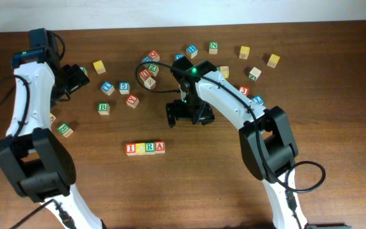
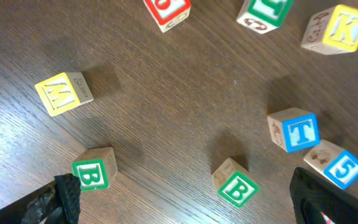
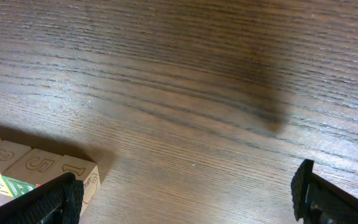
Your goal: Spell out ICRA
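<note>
Left end effector (image 1: 76, 79), right end effector (image 1: 188, 117) spread, empty | wooden ICRA cubes (image 1: 145, 148) rowed

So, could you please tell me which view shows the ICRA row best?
Overhead: the whole ICRA row shows, letters up. The right wrist view catches only its end, side faces; the left wrist view misses it.

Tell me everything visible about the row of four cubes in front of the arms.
The row of four cubes lies on the table, front centre, apart from the scattered cubes behind. Pale wooden-looking cubes with printed tops, side by side and touching, the line rising very slightly to the right in the overhead view. Left to right: red I, yellow face, green R, red A. The right wrist view shows numerals on their side faces. Only the table touches it.
</note>
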